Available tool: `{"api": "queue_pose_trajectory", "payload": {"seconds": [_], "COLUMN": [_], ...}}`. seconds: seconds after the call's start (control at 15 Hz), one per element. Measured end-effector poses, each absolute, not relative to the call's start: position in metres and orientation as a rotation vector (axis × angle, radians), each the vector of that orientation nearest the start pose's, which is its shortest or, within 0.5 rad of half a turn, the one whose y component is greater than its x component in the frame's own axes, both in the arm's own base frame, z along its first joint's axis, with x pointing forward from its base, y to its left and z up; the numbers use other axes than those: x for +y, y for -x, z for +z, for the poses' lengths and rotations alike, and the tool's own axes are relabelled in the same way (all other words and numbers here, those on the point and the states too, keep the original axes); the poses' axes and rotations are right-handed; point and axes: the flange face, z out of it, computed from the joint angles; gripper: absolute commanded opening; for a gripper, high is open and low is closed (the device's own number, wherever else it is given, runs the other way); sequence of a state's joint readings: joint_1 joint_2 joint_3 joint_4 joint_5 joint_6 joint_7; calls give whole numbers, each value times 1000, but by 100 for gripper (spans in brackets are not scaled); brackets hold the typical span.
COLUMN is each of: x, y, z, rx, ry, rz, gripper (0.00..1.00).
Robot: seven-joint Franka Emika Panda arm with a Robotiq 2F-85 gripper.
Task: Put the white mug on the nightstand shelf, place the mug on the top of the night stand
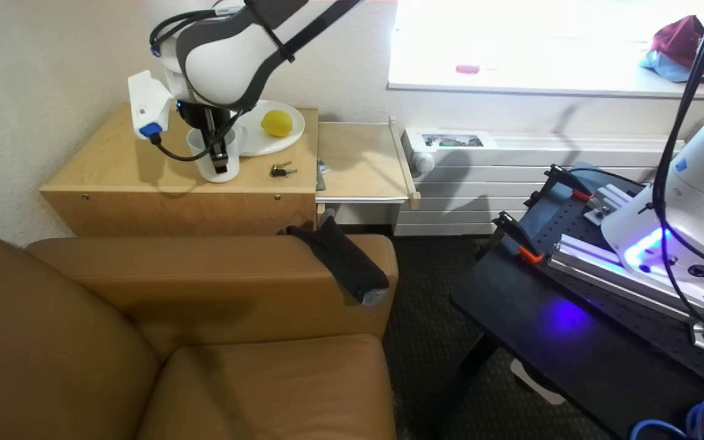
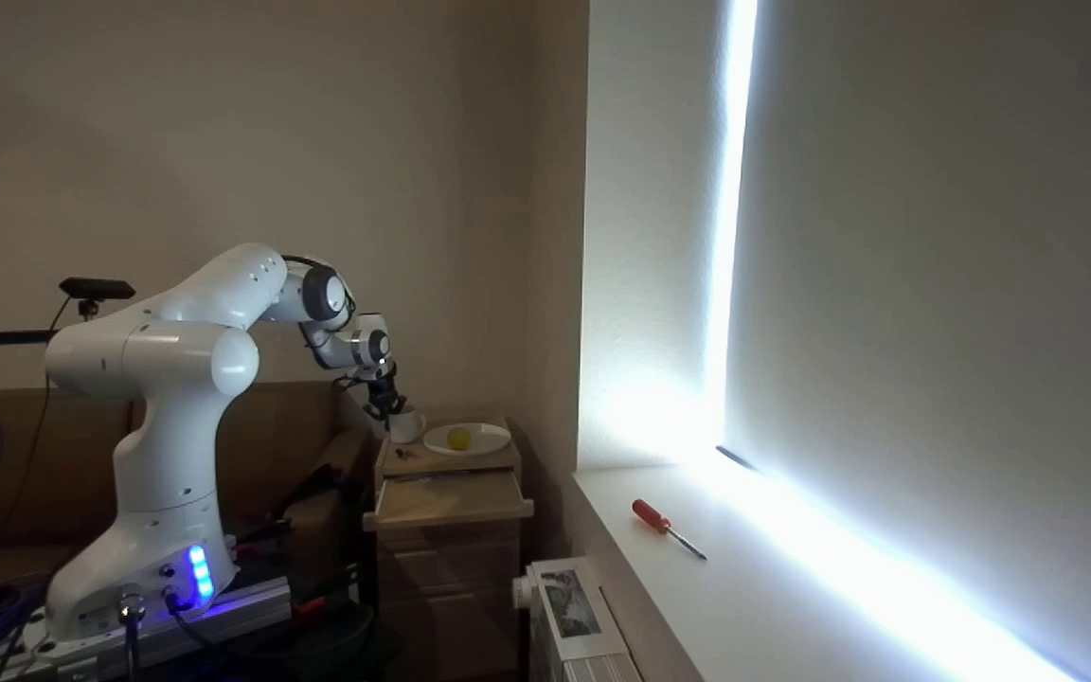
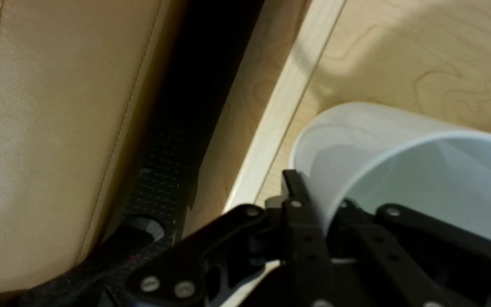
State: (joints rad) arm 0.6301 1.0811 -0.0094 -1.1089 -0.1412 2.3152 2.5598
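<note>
With the white mug (image 1: 207,167) upright and gripped by its wall in the tool (image 3: 322,200) by the near edge of the surface (image 1: 101,165), confirm flat base contact, stay clear of the plate (image 1: 257,144) at right, then release slowly and withdraw straight upward.

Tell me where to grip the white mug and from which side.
I'd pinch the white mug by its rim, on the wall facing the armchair, coming from above with the jaws straddling it. The mouth faces up and the wall is thin, so that fits; the handle points toward the plate, likely a tighter approach. The wrist view shows the jaws on that wall.
</note>
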Motion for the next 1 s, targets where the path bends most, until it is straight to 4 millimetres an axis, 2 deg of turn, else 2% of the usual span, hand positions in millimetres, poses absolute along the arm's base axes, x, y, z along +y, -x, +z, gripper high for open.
{"api": "queue_pose_trajectory", "payload": {"seconds": [0.07,0.13,0.27,0.73,0.87,1.0], "x": [453,454,453,455,455,455], "y": [-636,-637,-641,-656,-661,-666], "z": [158,158,160,193,206,224], "rx": [2414,2430,2464,2525,2521,2507], "ry": [1812,1807,1793,1712,1681,1653], "rz": [-182,-188,-199,-113,-93,-91], "gripper": [30,32,44,95,100,100]}}
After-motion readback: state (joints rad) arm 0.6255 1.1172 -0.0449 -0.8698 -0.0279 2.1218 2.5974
